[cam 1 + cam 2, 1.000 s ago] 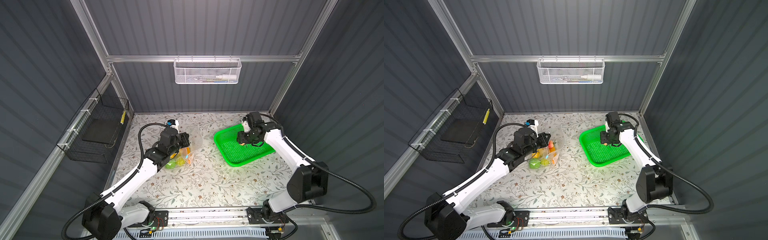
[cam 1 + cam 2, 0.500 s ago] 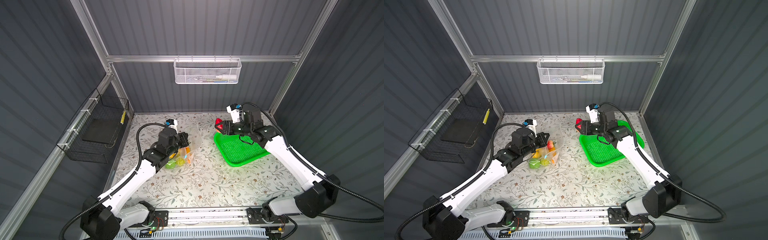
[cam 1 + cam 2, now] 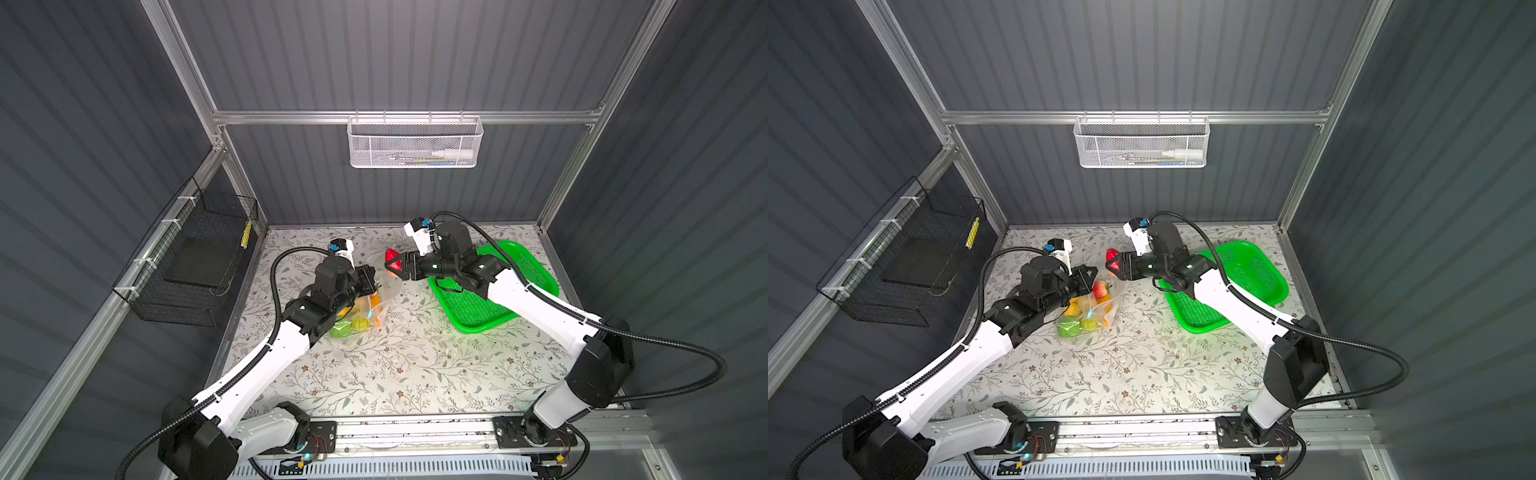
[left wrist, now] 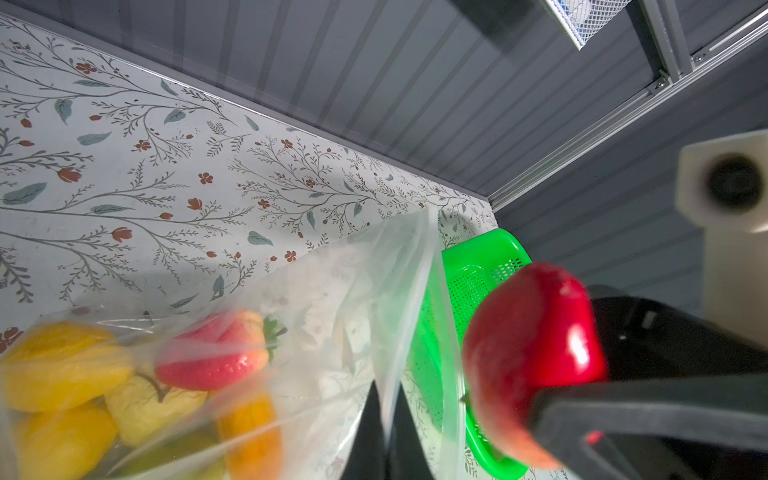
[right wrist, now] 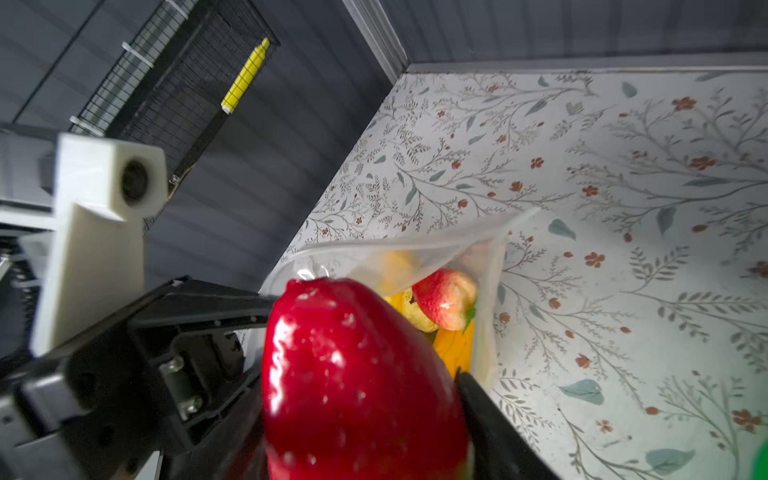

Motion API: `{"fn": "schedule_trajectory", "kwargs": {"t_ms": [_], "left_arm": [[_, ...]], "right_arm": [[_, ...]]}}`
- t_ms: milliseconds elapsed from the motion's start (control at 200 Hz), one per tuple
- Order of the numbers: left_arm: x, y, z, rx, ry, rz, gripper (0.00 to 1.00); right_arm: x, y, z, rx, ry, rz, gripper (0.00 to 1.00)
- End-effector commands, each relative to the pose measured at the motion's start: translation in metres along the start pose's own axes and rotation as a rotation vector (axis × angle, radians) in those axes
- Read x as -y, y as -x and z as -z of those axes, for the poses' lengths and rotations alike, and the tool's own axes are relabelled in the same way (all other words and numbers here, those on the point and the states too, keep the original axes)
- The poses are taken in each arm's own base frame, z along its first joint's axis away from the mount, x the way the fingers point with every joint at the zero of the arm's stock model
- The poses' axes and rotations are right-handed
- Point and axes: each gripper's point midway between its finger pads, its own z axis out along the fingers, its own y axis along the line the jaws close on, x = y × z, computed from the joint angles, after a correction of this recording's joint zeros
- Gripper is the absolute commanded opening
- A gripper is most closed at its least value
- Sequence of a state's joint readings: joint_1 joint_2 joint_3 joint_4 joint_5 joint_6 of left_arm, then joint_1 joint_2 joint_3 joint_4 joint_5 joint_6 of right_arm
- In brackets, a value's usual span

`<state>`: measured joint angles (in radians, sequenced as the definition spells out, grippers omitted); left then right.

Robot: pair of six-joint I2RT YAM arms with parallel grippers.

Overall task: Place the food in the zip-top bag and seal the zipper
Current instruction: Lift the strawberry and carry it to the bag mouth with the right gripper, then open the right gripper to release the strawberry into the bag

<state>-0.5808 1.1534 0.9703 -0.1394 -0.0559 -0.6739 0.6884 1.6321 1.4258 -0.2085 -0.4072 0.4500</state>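
Since it left the basket (image 3: 524, 252) — red fruit (image 3: 391, 261) nears bag (image 3: 390, 291).

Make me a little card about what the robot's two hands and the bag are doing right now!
left gripper: shut on the edge of the zip-top bag, holding its mouth open
right gripper: holds a red toy fruit at that mouth
inside bag: strawberry, plus yellow, orange and green pieces
sealed: not yet
green basket: on the table, at the right

Green tray (image 3: 473, 311), white mesh basket (image 3: 413, 143), black wire rack (image 3: 191, 266), floral tabletop (image 3: 415, 365)
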Motion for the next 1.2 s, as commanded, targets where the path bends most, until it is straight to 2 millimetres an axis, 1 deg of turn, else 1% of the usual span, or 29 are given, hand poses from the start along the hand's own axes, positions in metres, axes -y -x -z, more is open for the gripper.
{"fn": "schedule_trajectory", "kwargs": {"t_ms": [0, 180, 240, 255, 340, 465, 565, 630, 685, 885, 1041, 1196], "left_arm": [[0.007, 0.014, 0.013, 0.040, -0.010, -0.007, 0.00], [0.008, 0.014, 0.013, 0.039, -0.012, -0.009, 0.00], [0.009, 0.014, 0.013, 0.038, -0.014, -0.010, 0.00], [0.008, 0.014, 0.013, 0.037, -0.014, -0.009, 0.00], [0.008, 0.014, 0.013, 0.037, -0.013, -0.009, 0.00], [0.007, 0.013, 0.013, 0.036, -0.011, -0.009, 0.00], [0.007, 0.013, 0.013, 0.036, -0.010, -0.009, 0.00], [0.007, 0.013, 0.013, 0.036, -0.009, -0.005, 0.00], [0.007, 0.012, 0.012, 0.035, -0.008, -0.005, 0.00], [0.006, 0.012, 0.011, 0.032, -0.009, -0.003, 0.00], [0.006, 0.012, 0.011, 0.033, -0.009, -0.003, 0.00], [0.007, 0.013, 0.012, 0.036, -0.009, -0.001, 0.00]], "right_arm": [[-0.011, 0.002, -0.012, 0.005, 0.019, 0.004, 0.46], [-0.002, -0.018, -0.035, -0.053, -0.026, 0.000, 0.46], [0.002, -0.025, -0.041, -0.077, -0.041, -0.001, 0.42], [0.008, -0.025, -0.042, -0.071, -0.076, 0.000, 0.42], [0.017, -0.032, -0.050, -0.102, -0.122, -0.002, 0.41], [0.025, -0.038, -0.057, -0.127, -0.159, -0.004, 0.46], [0.026, -0.040, -0.059, -0.138, -0.185, 0.012, 0.54], [0.025, -0.039, -0.059, -0.140, -0.196, 0.025, 0.62], [0.024, -0.038, -0.058, -0.143, -0.198, 0.032, 0.67], [0.010, -0.031, -0.050, -0.126, -0.163, 0.041, 0.79], [-0.005, -0.014, -0.035, -0.079, -0.133, 0.063, 0.81], [-0.020, 0.006, -0.011, -0.010, -0.122, 0.095, 0.82]]}}
